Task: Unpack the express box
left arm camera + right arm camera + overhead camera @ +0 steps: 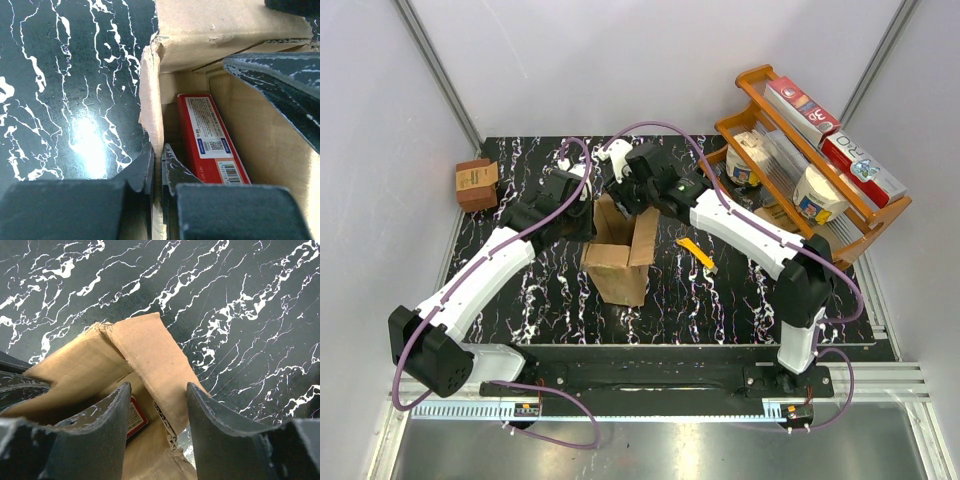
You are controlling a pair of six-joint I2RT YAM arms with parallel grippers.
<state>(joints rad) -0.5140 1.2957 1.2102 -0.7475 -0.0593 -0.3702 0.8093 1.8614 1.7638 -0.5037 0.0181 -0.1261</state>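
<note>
Trouble could be caused if the express box (620, 258) is pulled over or its thin wall torn, as the left jaws are clamped on one wall's edge. The box is stood mid-worktop (730, 295), flaps up, a red packet (212, 142) inside. The right jaws are spread apart above the opening, where room is tight between flaps.

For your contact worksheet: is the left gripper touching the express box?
Touching. The left wrist view shows the left gripper pinching the express box wall between its fingers.
</note>
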